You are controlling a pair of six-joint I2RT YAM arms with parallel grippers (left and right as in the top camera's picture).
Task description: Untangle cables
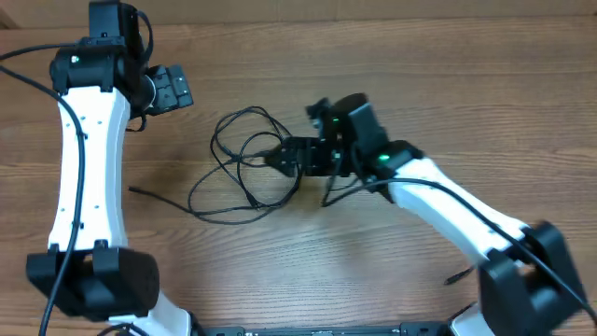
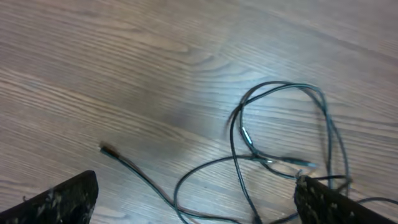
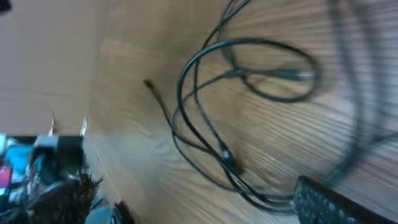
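Observation:
The cables are thin black cords lying in a loose tangle of loops on the wooden table's middle. One plug end trails out to the left. My right gripper is open at the tangle's right edge, well above the strands. In the right wrist view the cables loop ahead and run down beside the right finger, between the open fingers. My left gripper is open and empty at the far left, apart from the tangle. In the left wrist view it sees the loops and a plug end.
Another thin black cord end lies alone at the front right. Two strands stick out below my right wrist. The right wrist view shows the table's edge with colourful clutter beyond it.

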